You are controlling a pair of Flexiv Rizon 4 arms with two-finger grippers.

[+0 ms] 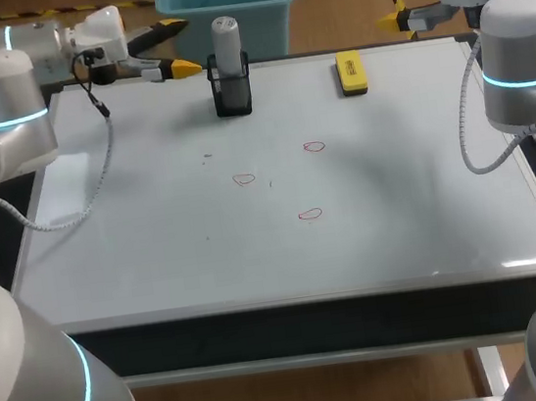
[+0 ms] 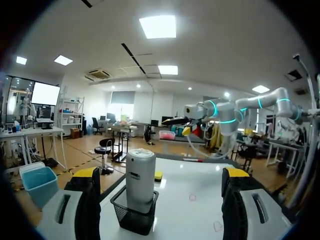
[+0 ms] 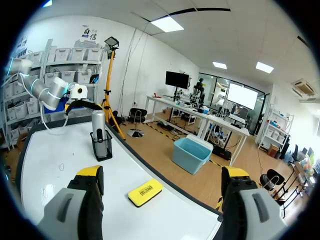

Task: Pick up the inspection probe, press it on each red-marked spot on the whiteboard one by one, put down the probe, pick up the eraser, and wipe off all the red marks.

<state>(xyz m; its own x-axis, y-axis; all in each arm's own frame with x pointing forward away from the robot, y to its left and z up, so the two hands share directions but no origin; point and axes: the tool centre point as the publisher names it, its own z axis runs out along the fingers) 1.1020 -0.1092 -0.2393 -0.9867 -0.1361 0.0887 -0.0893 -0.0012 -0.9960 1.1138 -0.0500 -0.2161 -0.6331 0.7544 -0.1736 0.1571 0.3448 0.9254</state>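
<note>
The left gripper (image 2: 160,174) hangs at the whiteboard's far left corner with its fingers spread wide. Ahead of it, the grey inspection probe (image 2: 140,177) stands upright in a black mesh holder (image 2: 133,216) near the far edge. The right gripper (image 3: 162,172) is spread just as wide off the far right corner. The yellow eraser (image 3: 145,192) lies flat ahead of it on the whiteboard (image 1: 158,264). Three red marks (image 1: 243,178) sit around mid-board, well apart from both grippers.

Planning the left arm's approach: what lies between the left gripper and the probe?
Nothing: in the head view only bare whiteboard separates the left gripper from the probe in its holder.
</note>
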